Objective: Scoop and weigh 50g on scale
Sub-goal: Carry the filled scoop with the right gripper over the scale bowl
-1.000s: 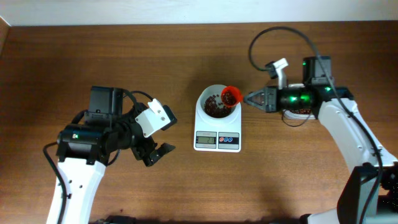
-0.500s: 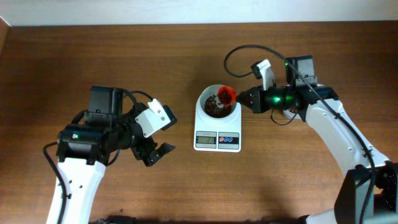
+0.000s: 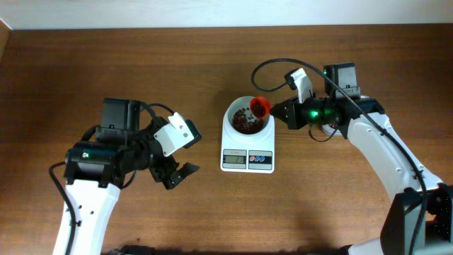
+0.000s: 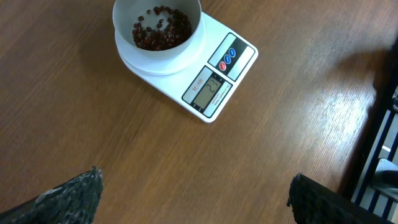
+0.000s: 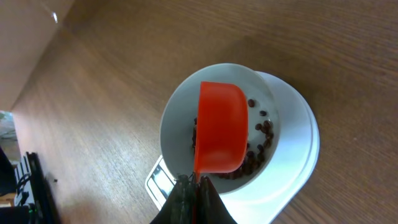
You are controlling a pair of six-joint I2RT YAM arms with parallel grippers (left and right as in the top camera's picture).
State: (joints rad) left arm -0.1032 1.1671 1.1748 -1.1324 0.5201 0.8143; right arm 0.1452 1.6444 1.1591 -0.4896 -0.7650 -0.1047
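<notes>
Brown wood table [image 3: 212, 212] — right gripper [image 3: 275, 112] clenched on orange scoop [image 3: 261, 108], left gripper [image 3: 178, 175] released.

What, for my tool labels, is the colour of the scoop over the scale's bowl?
The scoop is orange-red, clearest in the right wrist view.

Orange scoop [image 3: 260, 108] and right gripper [image 3: 273, 112] overhang the right rim of the scale [image 3: 247, 144]. Its left side and the table [image 3: 209, 92] toward the left gripper [image 3: 178, 173] stand unobstructed.
</notes>
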